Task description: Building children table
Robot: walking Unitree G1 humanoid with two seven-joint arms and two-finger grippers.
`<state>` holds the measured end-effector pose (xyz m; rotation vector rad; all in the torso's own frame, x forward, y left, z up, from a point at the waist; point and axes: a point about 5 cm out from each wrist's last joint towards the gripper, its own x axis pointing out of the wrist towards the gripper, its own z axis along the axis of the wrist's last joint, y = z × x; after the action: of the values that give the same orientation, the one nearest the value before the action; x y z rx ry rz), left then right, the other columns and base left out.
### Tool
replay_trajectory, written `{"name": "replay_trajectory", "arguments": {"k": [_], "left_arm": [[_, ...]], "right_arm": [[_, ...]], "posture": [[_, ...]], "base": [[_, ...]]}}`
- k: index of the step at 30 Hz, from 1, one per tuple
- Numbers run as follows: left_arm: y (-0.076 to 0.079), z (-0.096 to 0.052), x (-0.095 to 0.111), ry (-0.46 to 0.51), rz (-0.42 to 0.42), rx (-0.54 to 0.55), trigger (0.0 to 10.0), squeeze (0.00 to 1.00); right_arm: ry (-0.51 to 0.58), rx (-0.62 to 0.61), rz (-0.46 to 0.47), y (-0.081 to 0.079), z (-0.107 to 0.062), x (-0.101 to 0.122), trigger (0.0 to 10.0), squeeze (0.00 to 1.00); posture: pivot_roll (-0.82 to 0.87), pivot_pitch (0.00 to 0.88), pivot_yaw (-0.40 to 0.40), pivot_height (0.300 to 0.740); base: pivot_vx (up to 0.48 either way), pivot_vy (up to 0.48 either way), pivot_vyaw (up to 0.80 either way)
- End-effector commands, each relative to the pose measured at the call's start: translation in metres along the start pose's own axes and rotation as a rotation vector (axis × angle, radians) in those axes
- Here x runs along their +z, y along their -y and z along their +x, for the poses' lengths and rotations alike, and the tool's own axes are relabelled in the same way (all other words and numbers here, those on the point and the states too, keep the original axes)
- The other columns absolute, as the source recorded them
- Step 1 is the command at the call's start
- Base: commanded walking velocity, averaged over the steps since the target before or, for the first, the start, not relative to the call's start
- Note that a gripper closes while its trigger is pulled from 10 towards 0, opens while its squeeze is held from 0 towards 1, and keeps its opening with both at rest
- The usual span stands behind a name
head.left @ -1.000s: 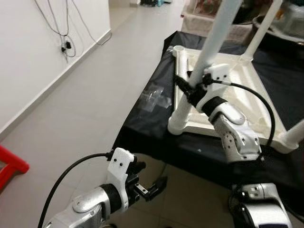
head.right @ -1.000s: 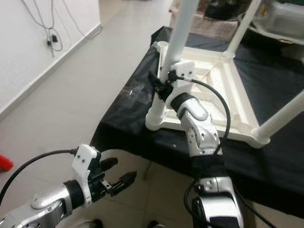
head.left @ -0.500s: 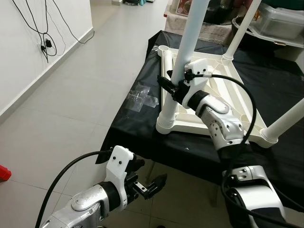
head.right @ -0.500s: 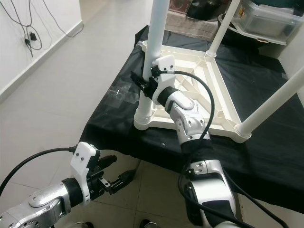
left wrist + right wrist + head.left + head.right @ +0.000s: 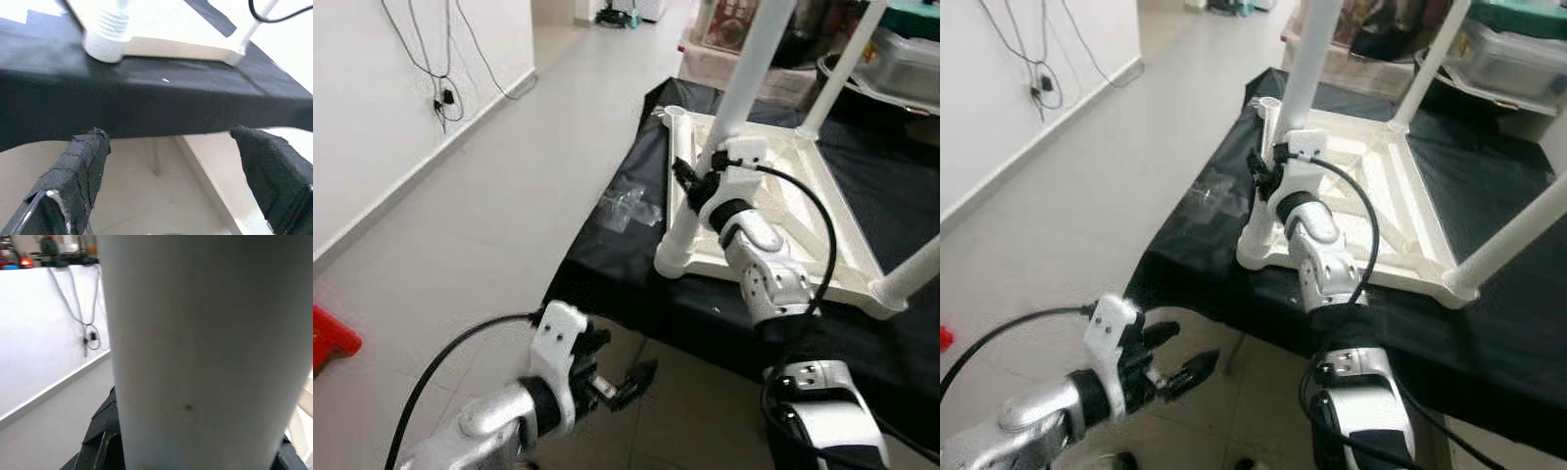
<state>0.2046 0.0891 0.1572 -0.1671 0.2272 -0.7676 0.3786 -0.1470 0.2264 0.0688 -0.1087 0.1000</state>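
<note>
well, the upturned children table (image 5: 783, 211) lies on the black tabletop (image 5: 626, 264), three legs standing, its far-left socket (image 5: 674, 113) looking empty. right pincer (image 5: 697, 181) clenches the near-left leg (image 5: 729, 117); left pincer (image 5: 622, 387) hangs released below the tabletop's edge.

Right gripper (image 5: 693, 184) closed around the near-left table leg (image 5: 744, 73), just above its socket on the upturned tabletop (image 5: 773, 211), which lies on the cloth-covered surface (image 5: 617, 269). Plastic bag (image 5: 625, 206) on the cloth to that gripper's left; two more legs stand behind and to its right. Left gripper (image 5: 625, 380) hangs spread apart below and before the cloth's near edge, over floor (image 5: 460, 215).
</note>
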Motion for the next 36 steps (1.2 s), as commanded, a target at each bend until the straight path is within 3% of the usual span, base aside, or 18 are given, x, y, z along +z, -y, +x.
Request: {"name": "replay_trajectory", "arguments": {"k": [1,3,4,8,9,11,16,26,36], "left_arm": [[-0.003,0.001,-0.002,-0.013,0.003,0.010,10.0,0.00],[-0.003,0.001,-0.002,-0.013,0.003,0.010,10.0,0.00],[-0.006,0.003,-0.001,-0.005,0.008,0.020,10.0,0.00],[-0.007,0.005,0.000,-0.001,0.009,0.024,10.0,0.00],[-0.007,0.006,0.000,0.000,0.009,0.025,10.0,0.00],[-0.007,0.006,0.000,0.000,0.009,0.025,10.0,0.00],[-0.004,0.007,0.000,0.004,0.014,0.013,10.0,0.00],[0.000,0.005,-0.001,0.000,0.025,-0.016,10.0,0.00],[0.018,0.001,-0.001,0.018,0.041,-0.143,10.0,0.00]], "right_arm": [[-0.240,-0.159,0.011,0.007,-0.012,-0.054,10.0,0.00],[-0.240,-0.159,0.011,0.007,-0.012,-0.054,10.0,0.00],[-0.226,-0.351,0.007,0.003,-0.012,-0.051,10.0,0.00],[-0.211,-0.493,0.022,0.000,-0.013,-0.048,10.0,0.00],[-0.192,-0.639,0.098,-0.002,-0.014,-0.047,10.0,0.00],[-0.192,-0.639,0.098,-0.002,-0.014,-0.047,10.0,0.00],[-0.130,-0.897,0.160,-0.020,-0.008,-0.032,10.0,0.00],[-0.108,-1.093,0.158,-0.021,-0.004,-0.019,10.0,0.00],[-0.084,-1.100,0.144,-0.021,-0.001,-0.018,10.0,0.00]], "posture": [[0.16,0.172,-0.110,0.740],[0.16,0.172,-0.110,0.740],[0.16,0.170,-0.108,0.740],[0.16,0.171,-0.108,0.740],[0.17,0.168,-0.106,0.740],[0.17,0.168,-0.106,0.740],[0.20,0.164,-0.106,0.740],[0.21,0.165,-0.109,0.740],[0.20,0.168,-0.104,0.740]], "base": [[0.000,0.000,0.00],[0.000,0.000,0.00],[0.000,0.000,0.00],[0.000,0.000,0.00],[0.000,0.000,0.00],[0.000,0.000,0.00],[0.000,0.000,0.00],[0.000,0.000,0.00],[0.000,0.000,0.00]]}}
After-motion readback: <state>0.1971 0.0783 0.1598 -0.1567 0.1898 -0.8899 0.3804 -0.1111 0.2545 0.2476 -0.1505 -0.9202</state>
